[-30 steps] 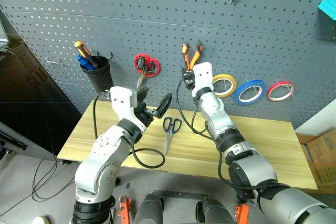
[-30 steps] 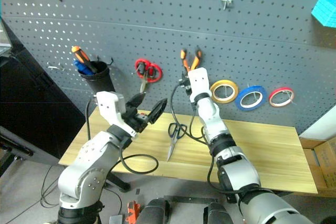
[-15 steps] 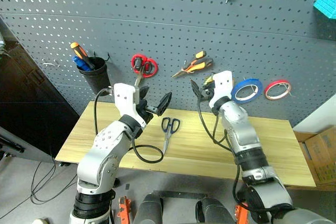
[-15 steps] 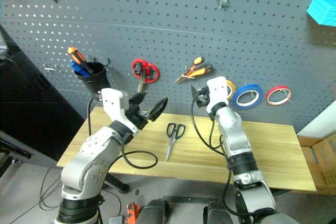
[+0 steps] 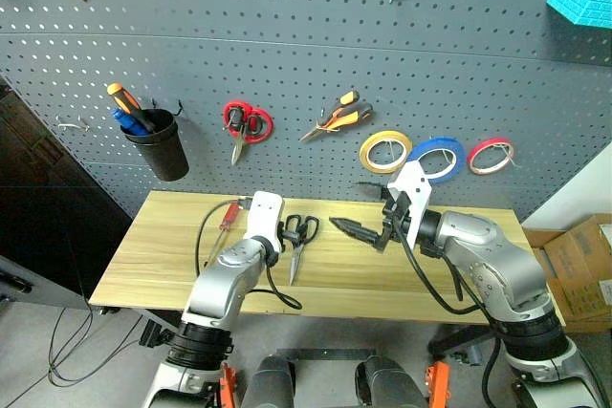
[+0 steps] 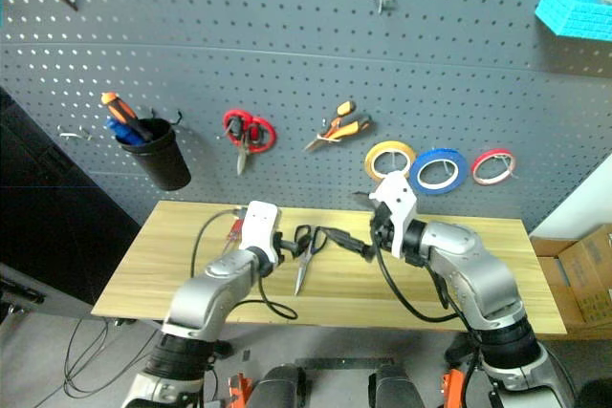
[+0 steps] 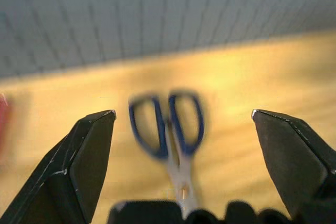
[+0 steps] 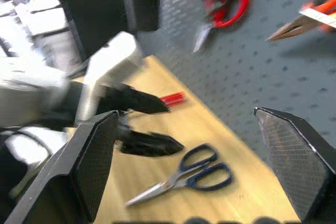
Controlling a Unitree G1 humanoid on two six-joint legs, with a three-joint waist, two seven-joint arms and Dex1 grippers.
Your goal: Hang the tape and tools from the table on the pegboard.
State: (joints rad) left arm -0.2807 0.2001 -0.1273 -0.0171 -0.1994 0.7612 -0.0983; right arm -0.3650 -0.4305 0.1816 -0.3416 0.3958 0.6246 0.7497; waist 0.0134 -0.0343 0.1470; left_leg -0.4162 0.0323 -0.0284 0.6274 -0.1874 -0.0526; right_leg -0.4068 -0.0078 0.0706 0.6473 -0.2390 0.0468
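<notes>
table [image 5: 459, 279]: bare right half | scissors [image 5: 298, 236]: red screwdriver [image 5: 226, 216] near, left claw [image 5: 287, 233] over handles

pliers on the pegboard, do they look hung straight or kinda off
Off. The pliers hang tilted almost sideways on the pegboard, nose down toward the red scissors, unlike those, which hang straight down.

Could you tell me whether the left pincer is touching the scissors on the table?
Apart: the left wrist view shows the scissors lying between the open left pincer fingers, table visible either side.
</notes>
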